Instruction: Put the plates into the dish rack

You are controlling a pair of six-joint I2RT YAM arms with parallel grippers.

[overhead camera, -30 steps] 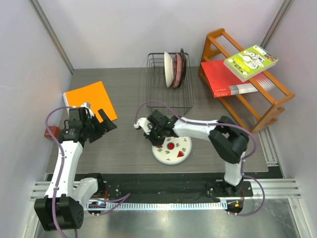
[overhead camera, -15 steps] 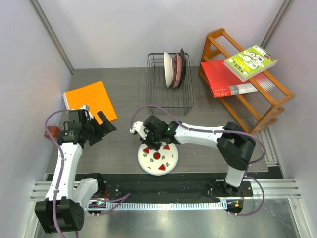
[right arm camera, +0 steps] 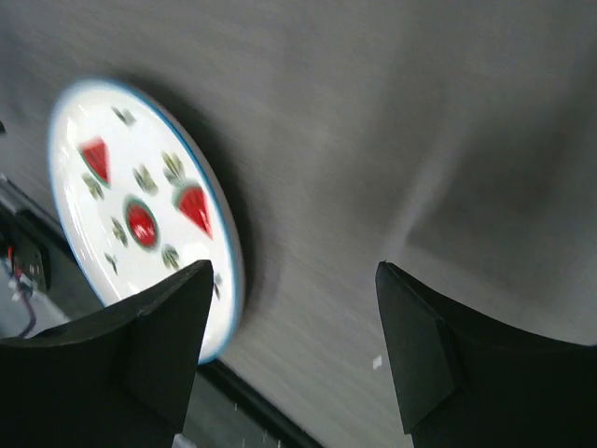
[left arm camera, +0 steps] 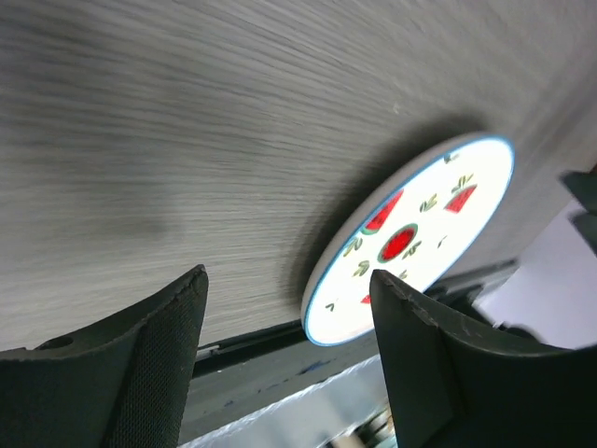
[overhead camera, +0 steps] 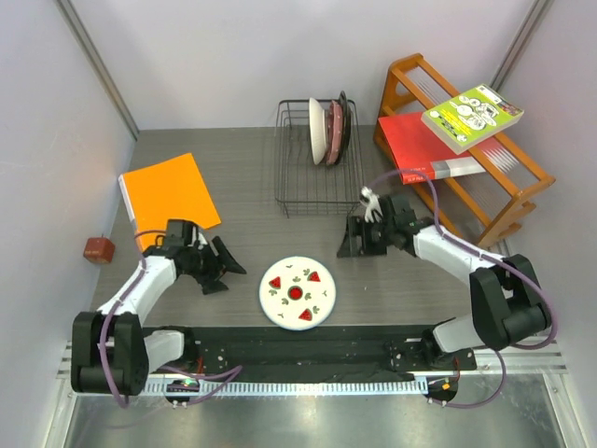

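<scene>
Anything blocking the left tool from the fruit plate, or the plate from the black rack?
Nothing visible. Bare table lies between the left tool and the fruit plate, and between that plate and the dish rack. The right tool sits right of that line. The racked plates fill only its right side.

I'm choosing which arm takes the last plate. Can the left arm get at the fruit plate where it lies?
Probably yes. The left gripper is open, just left of the fruit plate, with only bare table between them. The plate lies flat, though, so gripping its rim may be awkward.
</scene>
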